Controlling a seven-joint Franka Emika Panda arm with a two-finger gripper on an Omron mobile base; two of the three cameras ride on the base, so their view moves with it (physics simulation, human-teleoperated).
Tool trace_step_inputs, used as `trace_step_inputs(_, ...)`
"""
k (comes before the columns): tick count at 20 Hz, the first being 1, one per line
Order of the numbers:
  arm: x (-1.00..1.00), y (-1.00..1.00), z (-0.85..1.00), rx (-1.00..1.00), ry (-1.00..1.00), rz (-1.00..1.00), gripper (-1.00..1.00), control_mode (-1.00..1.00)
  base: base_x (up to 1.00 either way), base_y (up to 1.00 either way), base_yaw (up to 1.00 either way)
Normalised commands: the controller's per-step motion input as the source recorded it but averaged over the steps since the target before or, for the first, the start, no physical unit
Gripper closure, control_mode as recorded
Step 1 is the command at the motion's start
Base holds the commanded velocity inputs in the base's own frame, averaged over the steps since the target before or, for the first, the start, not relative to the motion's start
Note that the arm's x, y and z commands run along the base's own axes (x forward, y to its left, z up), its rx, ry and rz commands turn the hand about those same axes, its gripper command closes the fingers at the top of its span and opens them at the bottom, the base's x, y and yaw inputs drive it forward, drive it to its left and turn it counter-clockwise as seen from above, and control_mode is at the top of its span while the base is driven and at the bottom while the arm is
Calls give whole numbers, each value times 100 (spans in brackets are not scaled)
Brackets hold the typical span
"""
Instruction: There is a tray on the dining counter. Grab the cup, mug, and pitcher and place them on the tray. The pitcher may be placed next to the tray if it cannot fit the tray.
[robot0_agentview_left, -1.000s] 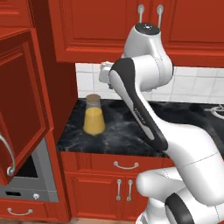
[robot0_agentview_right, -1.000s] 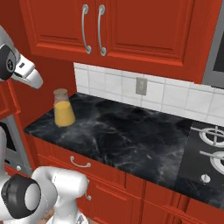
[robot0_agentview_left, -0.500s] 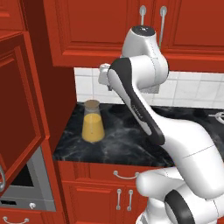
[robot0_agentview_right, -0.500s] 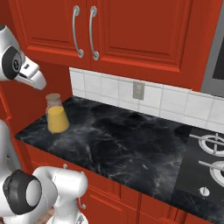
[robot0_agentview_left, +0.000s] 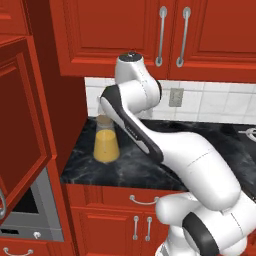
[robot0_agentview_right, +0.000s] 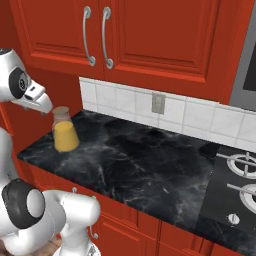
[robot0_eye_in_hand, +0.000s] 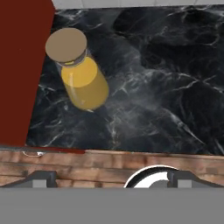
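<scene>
Black marble-veined countertop (robot0_agentview_right: 150, 160) is my landmark, running under the red wall cabinets (robot0_agentview_left: 165, 35) and white tile backsplash (robot0_agentview_right: 170, 112). I see the pitcher (robot0_agentview_left: 106, 140) standing upright at that counter's left end, near the red side panel (robot0_agentview_left: 60, 100) and about midway between the back tiles and the front edge; its yellow body is capped by a tan lid (robot0_eye_in_hand: 66, 44) (from above, the lid hides the neck). I also have it in the right base view (robot0_agentview_right: 65, 131) and from the hand camera (robot0_eye_in_hand: 83, 81).

At the counter's right end a cooktop (robot0_agentview_right: 235, 190) is cut off by the frame edge, so I can't make out its full extent. An open cabinet door (robot0_agentview_left: 20, 130) hangs left of the counter, with an appliance front (robot0_agentview_left: 30, 220) partly hidden below it.

My gripper (robot0_eye_in_hand: 109, 178) hangs above the counter's front edge, fingertips (robot0_eye_in_hand: 41, 178) barely showing; the jaws stand fully spread with nothing between them, well clear of the pitcher.
</scene>
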Motion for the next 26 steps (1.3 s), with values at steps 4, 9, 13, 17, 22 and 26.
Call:
trace_step_inputs(4, 43, 52, -56, -13, 7, 0, -100, -100, 0, 0, 0)
trace_step_inputs(9, 41, 38, -40, -11, 0, 0, -100, -100, 0, 0, 0)
trace_step_inputs(13, 50, 10, -38, -8, 0, 0, -100, -100, 0, 0, 0)
trace_step_inputs(17, 40, 0, -36, -3, 0, 0, -100, -100, 0, 0, 0)
trace_step_inputs(22, 38, 0, -40, 0, 0, 0, -100, -100, 0, 0, 0)
trace_step_inputs(26, 34, 0, -39, 0, 2, 0, -100, -100, 0, 0, 0)
